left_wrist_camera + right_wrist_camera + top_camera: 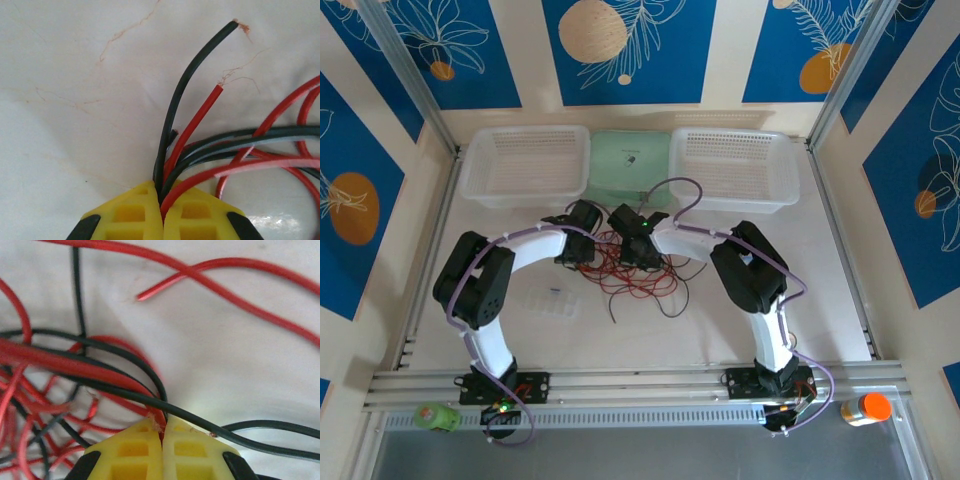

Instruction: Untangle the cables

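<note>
- The cables (638, 278), thin red and black strands, lie in a loose tangle at the middle of the white tabletop (740, 320), between the two arms.
- The left fingers (127, 215) are pressed together, pinching a bundle of red and black strands just below two bare cut ends.
- The right fingers (130, 455) are pressed together on a red strand at the tangle's edge. A black strand crosses just beside their tips.

left basket (525, 165) | right basket (732, 165) | green box (630, 165) between (pale) | orange bottle (866, 409)
</note>
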